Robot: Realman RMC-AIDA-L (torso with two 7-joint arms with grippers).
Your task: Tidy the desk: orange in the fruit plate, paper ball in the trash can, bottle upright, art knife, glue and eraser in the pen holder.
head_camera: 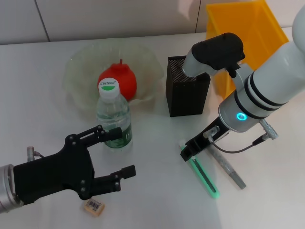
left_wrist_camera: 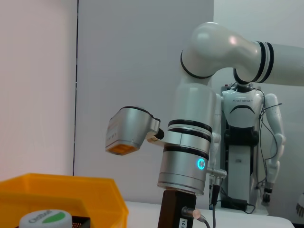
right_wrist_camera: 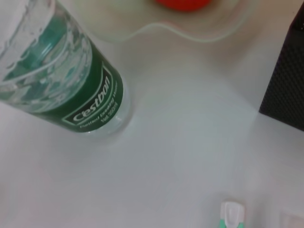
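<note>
Right gripper [head_camera: 190, 151] low over the green-and-white art knife [head_camera: 204, 175] — whether its fingers are apart or together, I cannot tell.

The knife lies flat on the white tabletop [head_camera: 157, 200] beside a grey glue stick [head_camera: 228, 168], near the black mesh pen holder [head_camera: 187, 87]. The clear green-labelled water bottle [head_camera: 113, 117] stands upright just before the translucent fruit plate [head_camera: 78, 71] holding an orange-red fruit [head_camera: 119, 81]. The left gripper [head_camera: 109, 157] hovers, fingers apart, above a small tan eraser [head_camera: 94, 205]. A yellow bin [head_camera: 243, 28] sits behind.

Head high overhead, wrists low – sharing bottle [head_camera: 114, 117] (cap only, left)
</note>
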